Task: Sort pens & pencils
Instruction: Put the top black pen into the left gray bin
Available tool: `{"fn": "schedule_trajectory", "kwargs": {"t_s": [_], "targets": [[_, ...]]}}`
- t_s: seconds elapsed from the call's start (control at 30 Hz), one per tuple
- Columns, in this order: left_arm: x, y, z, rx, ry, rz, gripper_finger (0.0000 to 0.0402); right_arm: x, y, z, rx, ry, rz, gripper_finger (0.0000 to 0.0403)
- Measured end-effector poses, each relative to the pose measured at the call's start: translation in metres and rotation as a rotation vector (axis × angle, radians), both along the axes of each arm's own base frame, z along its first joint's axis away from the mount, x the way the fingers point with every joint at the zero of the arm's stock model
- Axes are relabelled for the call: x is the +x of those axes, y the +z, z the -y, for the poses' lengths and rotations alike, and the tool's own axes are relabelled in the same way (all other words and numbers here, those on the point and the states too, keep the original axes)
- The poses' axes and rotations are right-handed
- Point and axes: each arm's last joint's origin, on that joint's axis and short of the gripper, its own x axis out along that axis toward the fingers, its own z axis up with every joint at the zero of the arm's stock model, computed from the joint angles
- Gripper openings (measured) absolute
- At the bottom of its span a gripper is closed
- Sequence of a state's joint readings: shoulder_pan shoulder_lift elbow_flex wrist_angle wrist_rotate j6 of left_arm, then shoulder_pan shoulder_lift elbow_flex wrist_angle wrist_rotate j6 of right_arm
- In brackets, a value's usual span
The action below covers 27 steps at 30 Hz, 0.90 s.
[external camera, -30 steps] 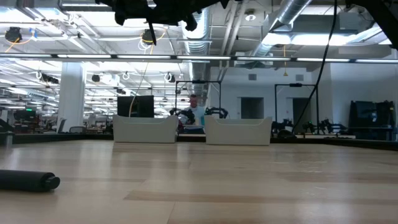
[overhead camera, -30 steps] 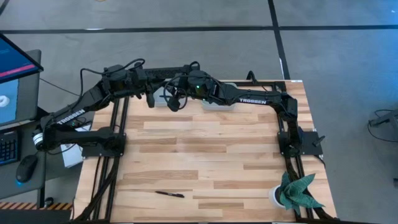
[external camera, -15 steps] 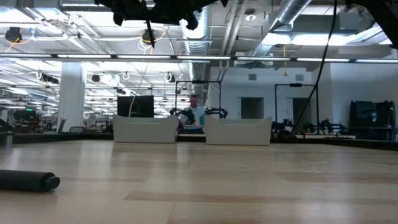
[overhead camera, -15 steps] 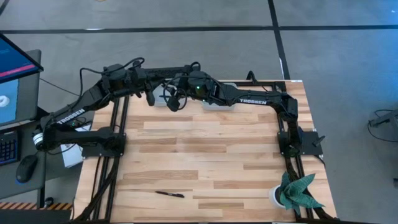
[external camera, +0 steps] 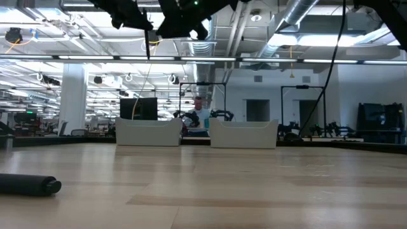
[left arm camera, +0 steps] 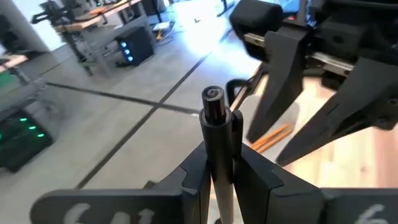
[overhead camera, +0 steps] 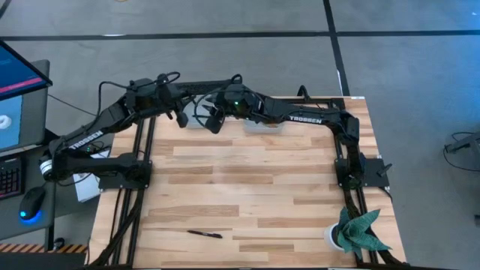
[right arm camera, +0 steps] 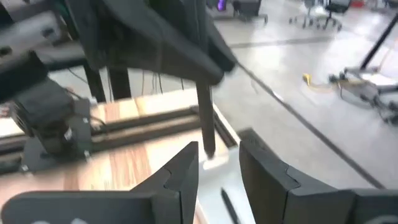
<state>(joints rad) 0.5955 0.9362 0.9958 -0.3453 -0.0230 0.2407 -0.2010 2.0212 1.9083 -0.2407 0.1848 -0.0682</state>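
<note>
1. Up at the far edge of the table, both arms meet over the two white bins: the left gripper and the right gripper hang close together above the left bin.
2. Clamped between the left gripper's fingers is a black pen; in the left wrist view it runs straight out between them, its round butt end facing the camera.
3. From table height that held pen shows as a thin dark line with its long axis upright, tip pointing down toward the left bin but well above it.
4. Seen from the right wrist, the right gripper has its fingers spread with a clear gap and nothing between them; the held pen hangs vertically just beyond that gap.
5. Beyond the left gripper, two orange pencils lie in the right bin, their long axes slanting across the left wrist view.
6. A short dark pen lies flat on the pale surface beneath the right gripper.
7. Another black pen lies alone on the wood near the front edge, well apart from both grippers, its long axis nearly parallel to that edge.
8. The right bin stands just beside the left one.
9. A small potted plant sits at the front right corner.
</note>
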Motion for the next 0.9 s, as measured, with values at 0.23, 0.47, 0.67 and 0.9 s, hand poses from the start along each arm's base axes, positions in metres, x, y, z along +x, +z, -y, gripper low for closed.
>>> {"fn": "schedule_trajectory", "kwargs": {"t_s": [0.23, 0.47, 0.67, 0.9], "targets": [[0.011, -0.016, -0.015, 0.0, 0.047, -0.126, 0.0048, -0.006, -0.011, 0.003, 0.039, -0.016, -0.115, 0.0136], [0.023, -0.044, -0.044, -0.049, 0.085, -0.28, 0.0048, -0.013, -0.023, 0.001, 0.131, -0.051, -0.231, 0.0135], [0.025, -0.067, -0.066, -0.102, 0.115, -0.405, 0.0048, -0.021, -0.029, 0.0, 0.153, -0.057, -0.339, 0.0136], [0.03, -0.093, -0.086, -0.147, 0.115, -0.516, 0.0048, -0.026, -0.033, -0.001, 0.163, -0.059, -0.405, 0.0135]]}}
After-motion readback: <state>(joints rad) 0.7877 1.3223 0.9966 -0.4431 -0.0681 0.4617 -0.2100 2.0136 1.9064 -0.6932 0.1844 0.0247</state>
